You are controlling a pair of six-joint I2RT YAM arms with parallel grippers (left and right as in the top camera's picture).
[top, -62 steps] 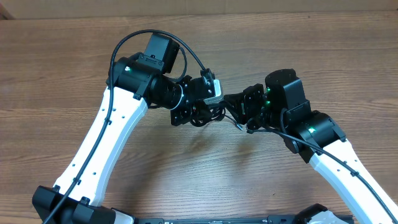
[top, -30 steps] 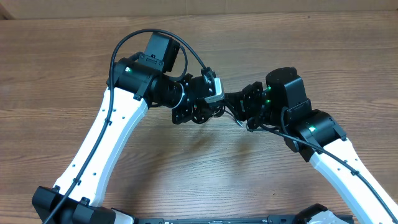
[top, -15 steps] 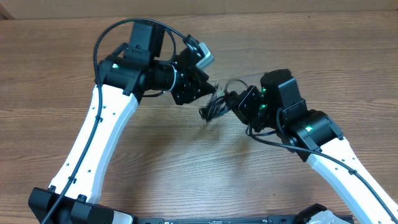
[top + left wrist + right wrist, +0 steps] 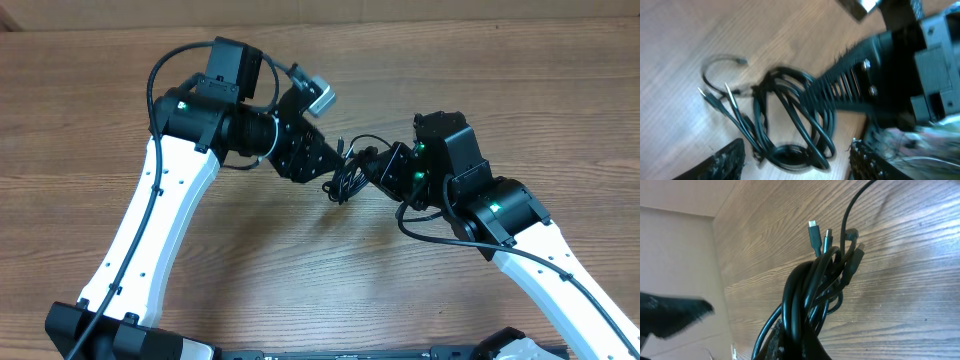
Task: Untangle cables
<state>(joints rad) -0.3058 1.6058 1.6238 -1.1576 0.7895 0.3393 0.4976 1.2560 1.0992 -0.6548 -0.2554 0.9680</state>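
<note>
The cables (image 4: 345, 178) are thin black cords bunched in a small coil at mid-table. My right gripper (image 4: 373, 165) is shut on the coil from the right. In the right wrist view the cables (image 4: 810, 290) rise from the shut right gripper (image 4: 801, 350), with slim plug ends (image 4: 813, 230) sticking out at the top. My left gripper (image 4: 322, 162) stands open just left of the bundle. In the left wrist view the cables (image 4: 790, 125) lie between the spread fingers (image 4: 727, 161) of the left gripper (image 4: 797, 162), without touching them. The ribbed right finger (image 4: 850, 85) clamps the loops.
The wooden table (image 4: 300, 280) lies bare around the two arms. Thicker black wires (image 4: 170, 70) loop over the left arm. A pale wall edge (image 4: 675, 255) shows beyond the table in the right wrist view.
My left gripper has opened and let go of the cables, and its arm swung back and up. The bundle now hangs from the right gripper alone, shifted slightly right.
</note>
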